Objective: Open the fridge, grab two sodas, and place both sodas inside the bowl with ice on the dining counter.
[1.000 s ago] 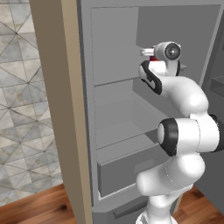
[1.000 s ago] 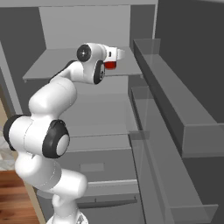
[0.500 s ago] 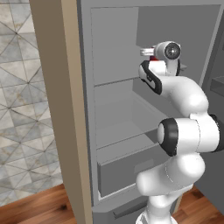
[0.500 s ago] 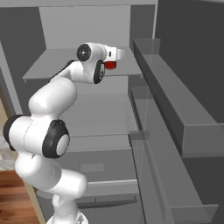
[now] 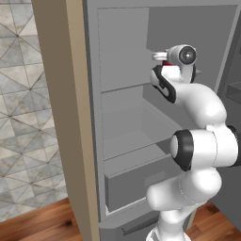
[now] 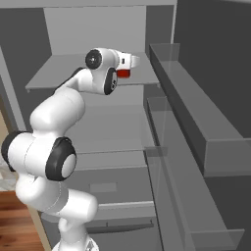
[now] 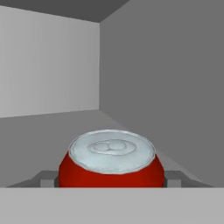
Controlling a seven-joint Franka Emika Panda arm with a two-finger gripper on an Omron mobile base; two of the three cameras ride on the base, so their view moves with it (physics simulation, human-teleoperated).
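The tall matte grey fridge (image 5: 122,117) stands open, its grey inner shelves (image 6: 88,73) bare and flat, a beige side frame (image 5: 70,117) running down its left edge. Beside the frame a wall of pale, angular grey tiles (image 5: 23,117) meets a reddish-brown wood floor (image 5: 42,221). On the swung-out door, long grey bins (image 6: 196,122) line the right side.

The white arm reaches onto the upper shelf, and its own wrist covers most of the short red can with a silver top (image 7: 111,159); from the base cameras just a sliver of red shows (image 6: 123,73). The lower body of the can is cut off in the hand camera.

The two-finger gripper (image 7: 111,178) sits with a grey fingertip (image 7: 46,178) close on either side of the can, jaws wide about it; whether they actually press its sides I cannot tell. Behind the can the shelf runs back to the plain grey rear corner.
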